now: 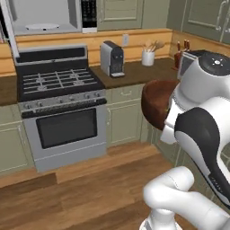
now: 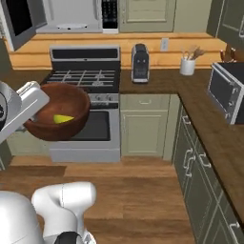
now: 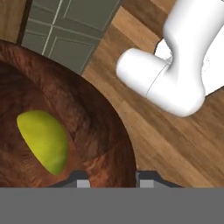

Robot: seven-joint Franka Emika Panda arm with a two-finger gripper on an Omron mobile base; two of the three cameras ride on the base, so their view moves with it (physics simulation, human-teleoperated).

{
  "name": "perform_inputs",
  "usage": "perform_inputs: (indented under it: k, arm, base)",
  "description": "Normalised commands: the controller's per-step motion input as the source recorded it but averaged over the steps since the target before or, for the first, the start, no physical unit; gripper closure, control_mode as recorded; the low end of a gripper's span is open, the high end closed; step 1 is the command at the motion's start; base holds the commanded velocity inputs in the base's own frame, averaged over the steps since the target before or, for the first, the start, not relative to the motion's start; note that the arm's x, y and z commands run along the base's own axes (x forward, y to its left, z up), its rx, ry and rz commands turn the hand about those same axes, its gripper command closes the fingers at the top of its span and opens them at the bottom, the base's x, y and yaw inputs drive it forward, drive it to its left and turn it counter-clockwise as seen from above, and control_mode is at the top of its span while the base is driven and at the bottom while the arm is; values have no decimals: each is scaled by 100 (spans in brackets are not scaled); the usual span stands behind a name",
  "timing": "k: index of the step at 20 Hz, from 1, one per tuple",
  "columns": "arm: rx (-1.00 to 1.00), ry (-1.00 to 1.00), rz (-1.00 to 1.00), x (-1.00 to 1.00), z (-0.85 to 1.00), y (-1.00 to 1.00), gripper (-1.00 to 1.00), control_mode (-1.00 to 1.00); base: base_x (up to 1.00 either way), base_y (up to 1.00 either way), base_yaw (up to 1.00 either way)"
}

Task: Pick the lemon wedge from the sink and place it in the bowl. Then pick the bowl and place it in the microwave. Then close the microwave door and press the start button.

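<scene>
The dark reddish-brown bowl (image 2: pixel 59 112) hangs in the air over the wooden floor, in front of the stove. My gripper (image 3: pixel 112 181) is shut on its rim, and the white hand (image 2: pixel 21 109) reaches in from the left. The yellow lemon wedge (image 3: pixel 43 140) lies inside the bowl (image 3: pixel 87 113), also seen as lemon wedge (image 2: pixel 63 118). In the left base view the bowl (image 1: pixel 155 103) is partly behind my arm. The microwave (image 1: pixel 45 18) above the stove stands open, with its white plate showing. The microwave door (image 2: pixel 21 19) is swung out to the left. The sink is out of view.
A stove with oven (image 1: pixel 63 108) stands under the microwave. A coffee machine (image 2: pixel 139 63) and a utensil cup (image 2: pixel 187 66) stand on the counter. A toaster oven (image 2: pixel 226 93) sits on the right counter. Cabinets (image 2: pixel 143 126) line the walls around open wooden floor (image 2: pixel 143 190).
</scene>
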Motion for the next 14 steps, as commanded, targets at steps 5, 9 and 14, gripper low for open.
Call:
perform_inputs:
  k: [5, 9, 14]
  arm:
    - [0, 0, 0, 0, 0, 0, 100, 100]
    - [0, 0, 0, 0, 0, 0, 100, 100]
    - [0, 0, 0, 0, 0, 0, 100, 100]
  base:
    - [100, 48, -32]
    - [100, 72, -6]
    - [95, 62, 17]
